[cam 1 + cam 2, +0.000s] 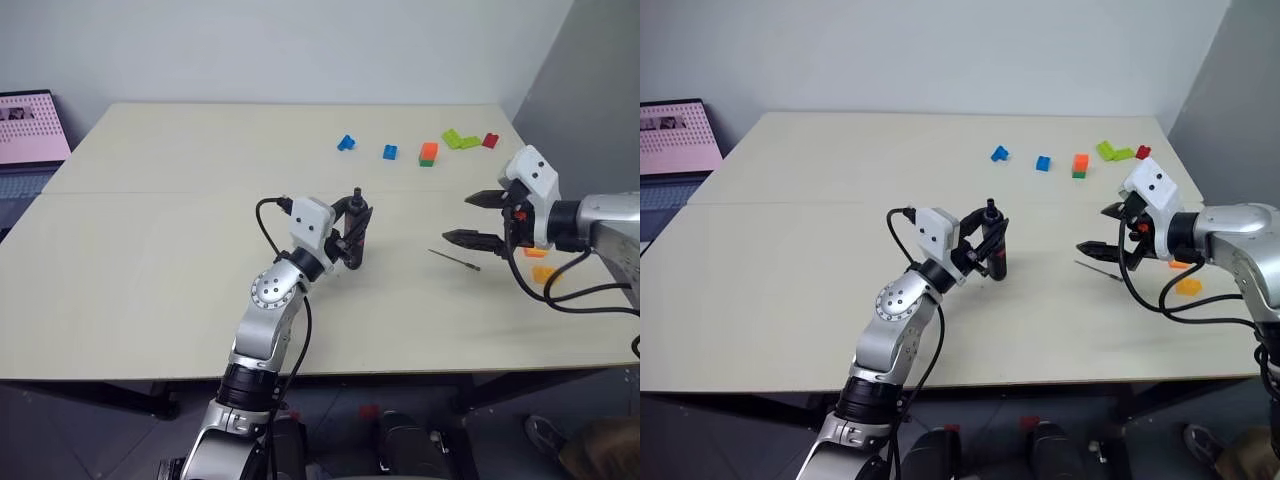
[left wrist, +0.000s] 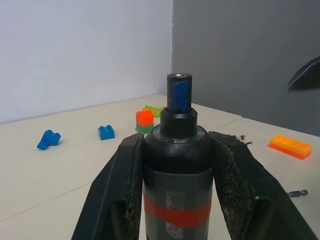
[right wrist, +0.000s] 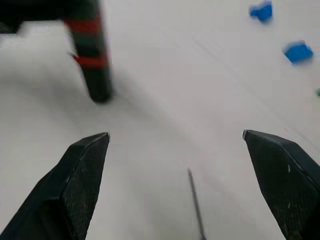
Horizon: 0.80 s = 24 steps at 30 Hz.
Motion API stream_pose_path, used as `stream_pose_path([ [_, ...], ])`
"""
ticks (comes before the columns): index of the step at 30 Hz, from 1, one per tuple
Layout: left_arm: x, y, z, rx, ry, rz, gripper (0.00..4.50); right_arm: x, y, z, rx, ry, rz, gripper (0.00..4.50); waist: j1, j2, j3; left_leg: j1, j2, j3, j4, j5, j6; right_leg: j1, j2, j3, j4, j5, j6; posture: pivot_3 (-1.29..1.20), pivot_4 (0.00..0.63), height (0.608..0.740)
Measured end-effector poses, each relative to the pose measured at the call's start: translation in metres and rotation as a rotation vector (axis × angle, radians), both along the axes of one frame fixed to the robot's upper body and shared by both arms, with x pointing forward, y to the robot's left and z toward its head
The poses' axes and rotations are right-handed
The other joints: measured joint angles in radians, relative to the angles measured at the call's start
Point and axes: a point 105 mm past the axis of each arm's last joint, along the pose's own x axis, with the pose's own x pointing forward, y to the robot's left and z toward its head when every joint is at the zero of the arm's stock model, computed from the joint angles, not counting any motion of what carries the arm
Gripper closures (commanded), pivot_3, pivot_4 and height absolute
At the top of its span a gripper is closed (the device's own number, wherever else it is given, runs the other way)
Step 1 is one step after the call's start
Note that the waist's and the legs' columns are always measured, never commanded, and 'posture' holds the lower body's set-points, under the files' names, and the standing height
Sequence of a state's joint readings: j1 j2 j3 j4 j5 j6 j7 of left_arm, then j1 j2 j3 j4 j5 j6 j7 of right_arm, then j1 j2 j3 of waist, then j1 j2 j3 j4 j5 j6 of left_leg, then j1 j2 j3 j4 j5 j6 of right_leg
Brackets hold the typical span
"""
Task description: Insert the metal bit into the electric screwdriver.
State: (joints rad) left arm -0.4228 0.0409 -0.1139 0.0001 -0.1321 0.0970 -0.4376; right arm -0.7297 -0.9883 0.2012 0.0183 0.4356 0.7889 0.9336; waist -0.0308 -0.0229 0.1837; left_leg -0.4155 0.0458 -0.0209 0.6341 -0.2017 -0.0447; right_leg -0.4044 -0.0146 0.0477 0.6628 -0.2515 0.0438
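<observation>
The left gripper [image 1: 352, 238] is clamped around the screwdriver [image 1: 357, 232], holding it roughly upright with its base close to or resting on the table [image 1: 180, 260] near the middle. That makes sense for the job: the socket end points up and is clear of the fingers [image 2: 122, 185], so there's an open hole to feed something into, and the wrist view shows the pads squeezing the black body just above the red band. The bit [image 1: 455, 259] is lying flat on the table, well off to the right of the screwdriver, not picked up yet. The right gripper [image 1: 483, 219] hangs well above it, angled down, with its jaws spread as wide as they go and nothing in them; its own wrist view has the bit [image 3: 196, 205] sitting between the two fingers [image 3: 75, 185], untouched. Looks lined up for a pinch on the thin rod, which will probably be fiddly since it's so skinny and flat against the surface. A few coloured blocks [image 1: 428, 153] sit at the far side, out of the way.
</observation>
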Motion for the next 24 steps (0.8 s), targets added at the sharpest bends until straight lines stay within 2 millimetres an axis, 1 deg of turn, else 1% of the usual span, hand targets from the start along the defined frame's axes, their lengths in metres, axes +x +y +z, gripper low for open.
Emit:
stream_pose_path([
  [2,-0.001,-0.001,0.0,0.002,-0.004,-0.001,2.86,0.013,-0.005,-0.018,-0.063,0.093,-0.025,0.0,-0.003,0.0,0.0,0.0,0.0,0.001,0.0,0.0,0.0,0.0,0.0,0.001,0.0,0.001,0.002,0.0,0.15,0.74],
  [3,-0.001,-0.001,0.001,0.0,-0.009,0.0,2.86,0.02,-0.011,-0.03,-0.096,0.148,-0.054,0.0,-0.002,0.0,0.0,0.0,0.0,0.001,0.0,0.0,0.0,0.0,0.0,0.001,0.0,0.002,0.003,0.0,0.15,0.74],
  [5,-0.001,-0.002,0.0,0.0,-0.013,0.001,2.86,0.028,-0.017,-0.047,-0.144,0.218,-0.078,0.0,-0.001,0.0,0.0,0.0,0.0,0.001,-0.001,0.0,0.0,-0.001,0.0,0.0,0.0,0.002,0.004,0.0,0.15,0.74],
  [7,-0.002,-0.004,0.0,0.0,-0.016,-0.002,2.86,0.033,-0.02,-0.055,-0.177,0.257,-0.085,0.0,0.0,0.0,0.0,-0.001,0.0,0.001,-0.002,0.0,0.0,-0.001,0.0,0.0,0.0,0.002,0.004,0.0,0.15,0.74],
  [11,-0.004,-0.006,0.0,0.009,-0.029,-0.005,2.86,0.043,-0.02,-0.064,-0.223,0.314,-0.069,0.0,-0.001,0.0,0.0,0.0,0.0,0.001,-0.003,0.0,0.0,-0.001,0.0,0.0,-0.001,0.002,0.004,0.0,0.15,0.74],
  [13,-0.004,-0.007,-0.001,0.01,-0.031,-0.003,2.86,0.045,-0.021,-0.07,-0.234,0.341,-0.068,0.0,0.0,0.001,0.0,0.0,0.0,0.0,-0.003,0.0,0.0,-0.001,0.0,0.0,0.0,0.002,0.004,0.0,0.15,0.74],
  [16,-0.004,-0.005,-0.001,0.005,-0.034,0.008,2.86,0.047,-0.023,-0.079,-0.259,0.38,-0.072,0.49,-0.001,0.001,0.0,0.0,0.0,0.001,-0.003,0.0,0.0,-0.001,0.0,0.0,0.0,0.003,0.004,0.0,0.15,0.74],
  [19,-0.005,-0.005,-0.001,0.007,-0.038,0.011,2.86,0.047,-0.027,-0.079,-0.286,0.386,-0.064,1.22,-0.001,0.001,0.0,0.0,0.0,0.0,-0.003,0.0,0.0,-0.001,0.0,0.0,0.0,0.003,0.004,0.0,0.15,0.74],
  [21,-0.005,-0.005,-0.001,0.009,-0.04,0.012,2.86,0.049,-0.026,-0.079,-0.303,0.382,-0.056,1.68,-0.001,0.001,0.0,0.0,0.0,0.0,-0.003,0.0,0.0,-0.001,0.0,0.0,0.0,0.003,0.004,0.0,0.15,0.74],
  [22,-0.005,-0.005,-0.001,0.011,-0.042,0.012,2.86,0.05,-0.026,-0.079,-0.312,0.381,-0.052,2.05,-0.001,0.001,0.0,0.0,0.0,0.0,-0.003,0.0,0.0,-0.001,0.0,0.0,0.0,0.003,0.004,0.0,0.15,0.74],
  [24,-0.005,-0.005,-0.002,0.013,-0.045,0.012,2.86,0.051,-0.026,-0.079,-0.32,0.378,-0.05,2.49,-0.001,0.001,0.0,0.0,0.0,0.0,-0.003,0.0,0.0,-0.001,0.0,0.0,0.0,0.003,0.004,0.0,0.15,0.74],
])
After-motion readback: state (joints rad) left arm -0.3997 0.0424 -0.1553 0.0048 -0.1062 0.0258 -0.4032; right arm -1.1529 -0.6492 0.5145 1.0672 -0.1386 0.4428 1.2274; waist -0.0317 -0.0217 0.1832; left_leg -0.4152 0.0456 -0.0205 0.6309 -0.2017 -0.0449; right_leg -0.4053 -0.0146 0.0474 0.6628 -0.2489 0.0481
